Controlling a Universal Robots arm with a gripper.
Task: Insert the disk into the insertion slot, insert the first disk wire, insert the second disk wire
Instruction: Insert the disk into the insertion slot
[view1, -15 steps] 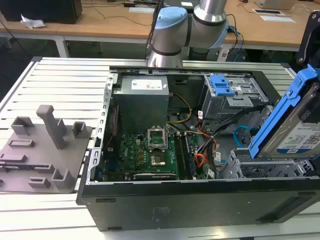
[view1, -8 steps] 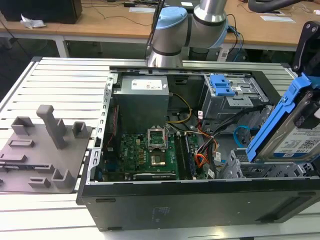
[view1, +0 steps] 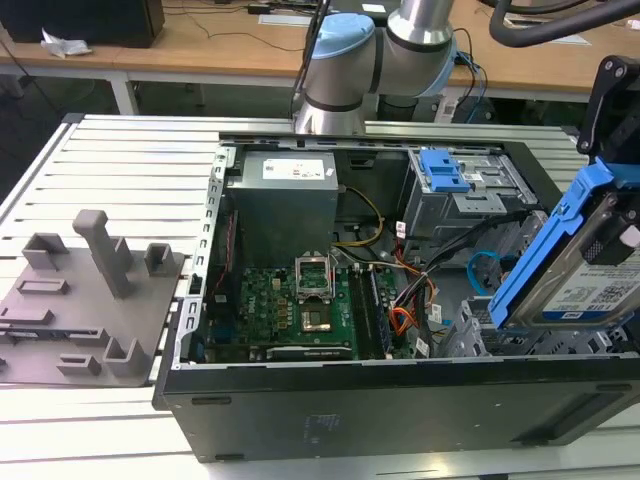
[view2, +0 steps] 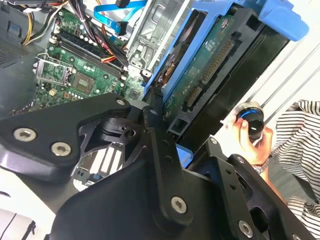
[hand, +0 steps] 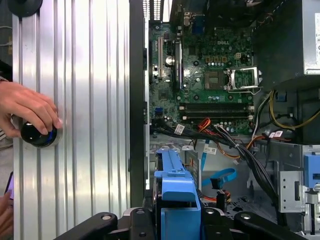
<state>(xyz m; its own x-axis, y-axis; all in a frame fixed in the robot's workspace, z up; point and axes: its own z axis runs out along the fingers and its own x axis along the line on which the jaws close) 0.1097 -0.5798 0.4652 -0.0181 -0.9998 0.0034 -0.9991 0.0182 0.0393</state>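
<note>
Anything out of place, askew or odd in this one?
The disk hangs steeply tilted in the gripper over the edge of the computer case at the exterior view's right. Odder: a person's hand grips a round black-and-blue knob on the ribbed table beside the case, close to the gripper.

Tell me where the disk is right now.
The disk is at the exterior view's right, tilted in the air over that end of the open computer case.
</note>
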